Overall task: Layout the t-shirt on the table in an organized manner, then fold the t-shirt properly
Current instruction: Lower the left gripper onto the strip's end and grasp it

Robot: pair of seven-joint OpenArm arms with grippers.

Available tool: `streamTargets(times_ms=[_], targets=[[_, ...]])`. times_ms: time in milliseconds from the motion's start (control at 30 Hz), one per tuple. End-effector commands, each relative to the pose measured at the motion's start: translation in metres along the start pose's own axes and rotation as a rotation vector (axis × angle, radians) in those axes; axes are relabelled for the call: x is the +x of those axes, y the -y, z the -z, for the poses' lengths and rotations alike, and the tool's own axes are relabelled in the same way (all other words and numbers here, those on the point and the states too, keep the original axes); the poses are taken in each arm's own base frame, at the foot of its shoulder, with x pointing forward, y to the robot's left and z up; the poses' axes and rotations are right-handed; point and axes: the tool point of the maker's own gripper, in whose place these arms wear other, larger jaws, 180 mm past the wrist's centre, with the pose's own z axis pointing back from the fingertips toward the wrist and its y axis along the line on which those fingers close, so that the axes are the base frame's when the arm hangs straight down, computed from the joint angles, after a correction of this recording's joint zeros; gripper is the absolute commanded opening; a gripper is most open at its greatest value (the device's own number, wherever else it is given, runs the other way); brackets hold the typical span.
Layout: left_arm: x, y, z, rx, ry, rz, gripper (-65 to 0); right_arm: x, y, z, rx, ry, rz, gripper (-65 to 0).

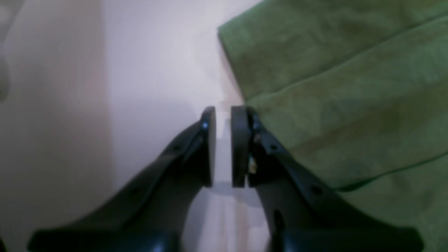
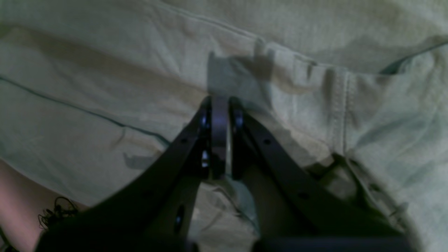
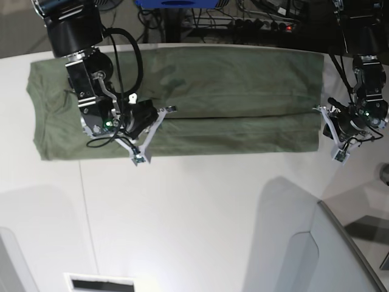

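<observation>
a grey translucent panel (image 3: 340, 249) slants across the lower right of the base view, well apart from the cloth, and cables with a power strip (image 3: 267, 23) run along the top edge beyond the table (image 3: 200, 213). nothing lies between either gripper and the fabric.

the t-shirt (image 3: 182, 103) is spread as a long folded band across the upper half of the base view, with a lengthwise fold edge running through its middle. the right gripper (image 2: 219, 105) sits over the left part of that band; in its wrist view the jaws are pressed together with no gap, their tips down against a hemmed seam, though whether any cloth is pinched between them cannot be told. the left gripper (image 1: 223, 115) hangs at the band's right end; in its wrist view the jaws stand narrowly apart with bare white table showing through the slit, and the shirt's corner lies just beside the right-hand jaw.

the left wrist view is somewhat blurred. the right wrist view is dim, so the cloth looks pale rather than green.
</observation>
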Motion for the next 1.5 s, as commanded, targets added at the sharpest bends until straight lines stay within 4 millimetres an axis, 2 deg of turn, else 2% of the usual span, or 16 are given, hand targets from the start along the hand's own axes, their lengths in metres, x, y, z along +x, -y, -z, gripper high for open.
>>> streamTargets(times_ms=[0, 200, 500, 600, 667, 700, 900, 1000, 1100, 1333, 1467], targets=[[0.014, -0.012, -0.005, 0.028, 0.037, -0.003, -56.1, 0.016, -0.002, -0.005, 0.010, 0.044, -0.005, -63.5], [0.015, -0.005, -0.002, 0.016, 0.041, -0.010, -55.6, 0.016, -0.002, -0.005, 0.010, 0.044, -0.005, -63.5], [0.018, -0.007, -0.001, 0.020, 0.043, -0.010, -54.8, 0.016, -0.002, -0.005, 0.010, 0.044, -0.005, -63.5], [0.019, -0.004, 0.000, 0.013, 0.040, 0.001, -44.1, 0.016, -0.002, -0.005, 0.010, 0.044, -0.005, -63.5], [0.020, 0.007, 0.003, -0.012, 0.029, 0.046, -36.9, 0.016, -0.002, -0.005, 0.010, 0.044, -0.005, -63.5], [0.021, 0.012, 0.005, -0.024, 0.023, 0.067, -35.4, 0.016, -0.002, -0.005, 0.010, 0.044, -0.005, -63.5], [0.023, 0.028, 0.009, -0.057, 0.013, 0.124, -35.4, 0.016, -0.002, -0.005, 0.010, 0.044, -0.005, -63.5], [0.031, 0.025, 0.009, -0.050, 0.026, 0.124, -35.4, 0.016, -0.002, -0.005, 0.010, 0.044, -0.005, -63.5], [0.030, 0.016, 0.007, -0.035, 0.020, 0.133, -35.4, 0.016, -0.002, -0.005, 0.010, 0.044, -0.005, -63.5], [0.029, 0.014, 0.006, -0.031, 0.018, 0.135, -35.4, 0.017, -0.002, -0.005, 0.010, 0.045, -0.005, -63.5], [0.017, 0.015, 0.011, -0.042, -0.014, 0.118, -35.4, 0.017, -0.002, -0.005, 0.010, 0.045, -0.005, -63.5]])
